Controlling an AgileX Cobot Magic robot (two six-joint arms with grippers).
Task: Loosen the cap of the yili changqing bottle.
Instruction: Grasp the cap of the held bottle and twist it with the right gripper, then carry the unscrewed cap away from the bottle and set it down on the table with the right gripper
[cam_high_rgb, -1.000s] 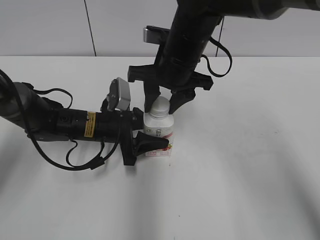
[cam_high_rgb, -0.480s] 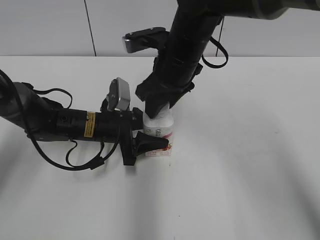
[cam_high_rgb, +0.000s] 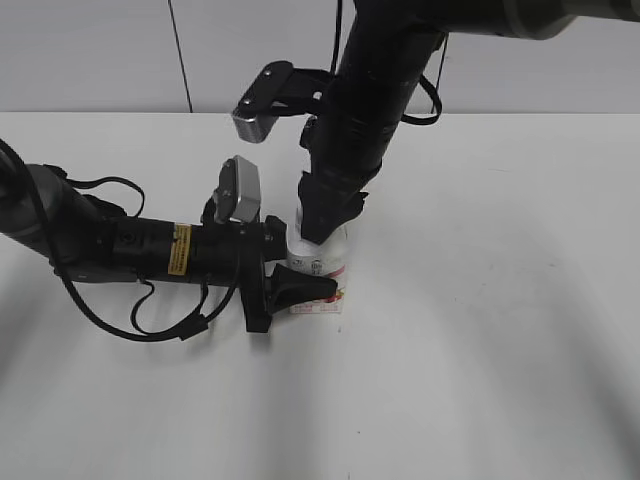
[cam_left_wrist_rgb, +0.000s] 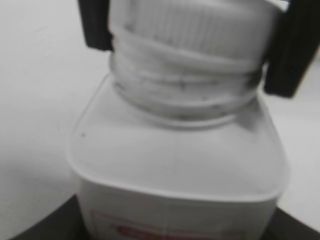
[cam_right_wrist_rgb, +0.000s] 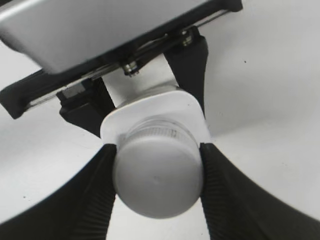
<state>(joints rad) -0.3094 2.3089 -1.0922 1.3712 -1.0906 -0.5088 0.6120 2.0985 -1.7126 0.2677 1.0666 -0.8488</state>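
- the ribbed white cap is seen pinched by the right gripper; it is hidden in the exterior view.
- the yili changqing bottle is clamped by the left gripper on the white table.

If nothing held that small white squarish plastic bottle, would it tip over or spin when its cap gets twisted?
The small white squarish plastic bottle probably would spin: it looks light, on a smooth white table. Its flat sides likely help the left gripper steady it. The ribbed white cap should resist slipping between the right gripper fingers.
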